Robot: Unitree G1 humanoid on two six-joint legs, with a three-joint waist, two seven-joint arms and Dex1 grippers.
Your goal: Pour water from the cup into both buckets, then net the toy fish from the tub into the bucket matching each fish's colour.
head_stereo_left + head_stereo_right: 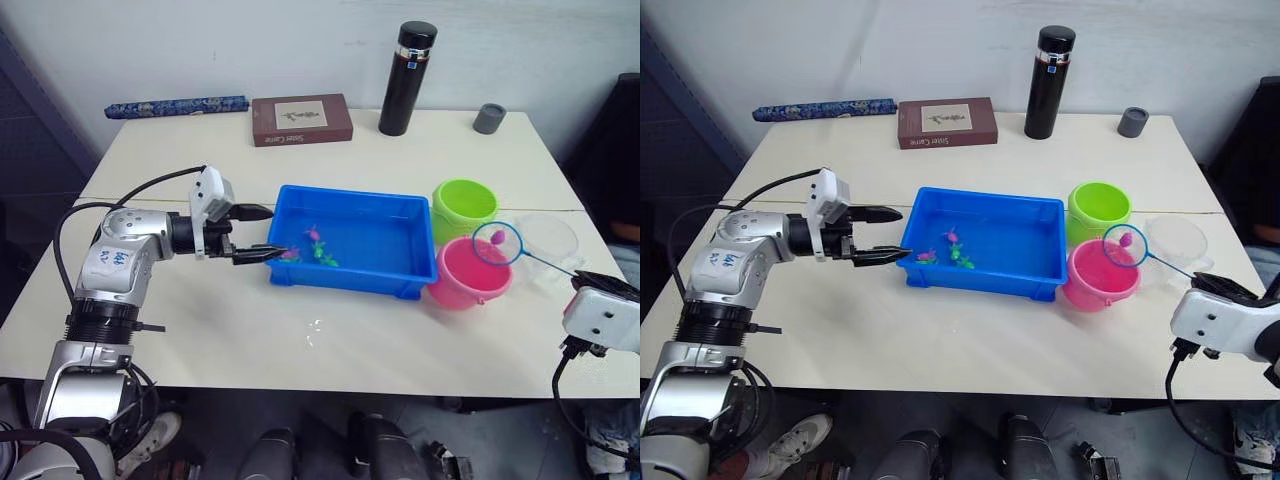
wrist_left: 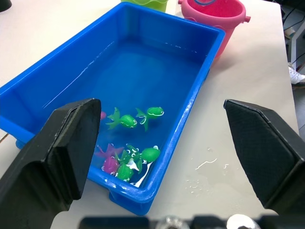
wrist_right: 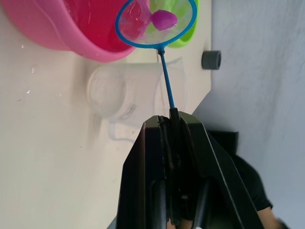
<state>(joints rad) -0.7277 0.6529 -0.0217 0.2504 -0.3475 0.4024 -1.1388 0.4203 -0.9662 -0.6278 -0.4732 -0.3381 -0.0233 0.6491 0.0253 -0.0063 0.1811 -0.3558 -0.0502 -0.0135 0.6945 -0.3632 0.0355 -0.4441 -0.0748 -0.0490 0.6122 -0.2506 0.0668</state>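
Observation:
The blue tub [image 1: 402,213] sits mid-table with several small green and pink toy fish [image 2: 125,121] in shallow water near its left end. My left gripper [image 1: 262,233] is open at the tub's left end, one finger over the rim, holding nothing. My right gripper [image 3: 172,138] is shut on the handle of the net [image 1: 497,243], whose hoop hangs over the pink bucket [image 1: 465,282] with a pink fish [image 3: 163,19] in the mesh. The green bucket [image 1: 464,205] stands just behind the pink one. The clear cup [image 1: 548,238] rests to the right of both.
A black thermos [image 1: 406,79], a small grey cup [image 1: 489,118], a brown book [image 1: 301,120] and a rolled blue patterned item [image 1: 176,106] line the table's far edge. Water drops [image 1: 315,330] lie on the table in front of the tub.

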